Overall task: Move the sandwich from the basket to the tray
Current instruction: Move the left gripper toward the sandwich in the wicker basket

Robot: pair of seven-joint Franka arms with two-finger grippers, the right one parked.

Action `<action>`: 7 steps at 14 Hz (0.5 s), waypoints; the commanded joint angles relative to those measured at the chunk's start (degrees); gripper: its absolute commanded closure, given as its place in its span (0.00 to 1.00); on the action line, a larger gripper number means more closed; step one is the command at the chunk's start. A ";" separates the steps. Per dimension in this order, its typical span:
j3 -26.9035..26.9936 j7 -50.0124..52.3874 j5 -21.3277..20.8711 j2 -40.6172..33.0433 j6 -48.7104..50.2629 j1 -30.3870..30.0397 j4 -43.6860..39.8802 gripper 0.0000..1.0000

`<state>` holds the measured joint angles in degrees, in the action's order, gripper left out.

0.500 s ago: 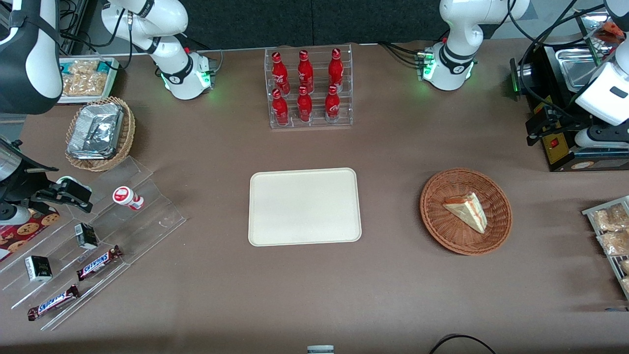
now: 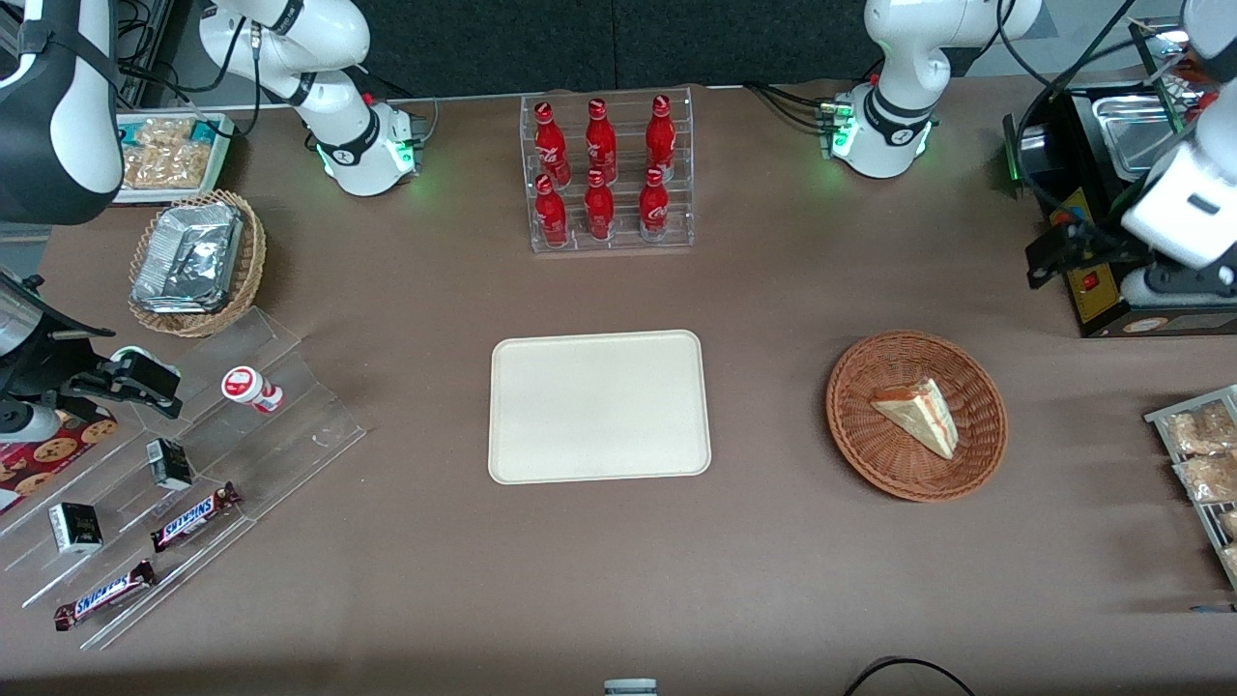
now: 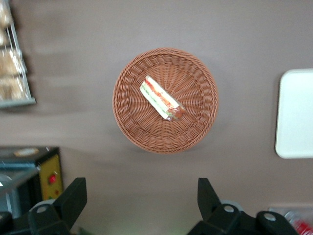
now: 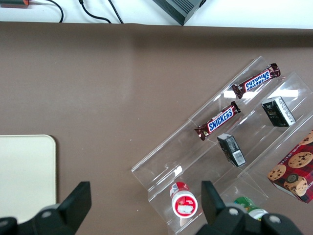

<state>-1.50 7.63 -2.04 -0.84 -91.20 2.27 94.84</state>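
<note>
Sandwich is seen lying inside the round brown basket in the front view. The basket is set on the brown worktop, toward the working arm's end. The cream tray is laid flat beside the basket, well apart from it, and nothing is seen on it. Red bottles are stood in a clear rack, farther from the front camera than the tray. The hand is held up high near a black box at the working arm's end of the worktop, well apart from the basket.

From the left wrist view, the basket is looked down on from above, and the sandwich is seen in the middle of it, with its red and green stripe showing. The two fingers of the hand are spread wide, and nothing is held between them. An edge of the tray is also seen.

In the right wrist view, only a corner of the tray and some snacks on a clear stand are shown.

So the job is judged to be just at its start. The sandwich is not yet picked up. It must be reached, gripped, lifted, carried over and set down on the tray.
</note>
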 commanded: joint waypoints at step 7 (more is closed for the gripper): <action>-0.25 32.35 0.54 12.80 -17.83 0.19 8.66 0.00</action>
<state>-1.69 36.06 -2.00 13.53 -103.42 2.46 97.58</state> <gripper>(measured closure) 0.000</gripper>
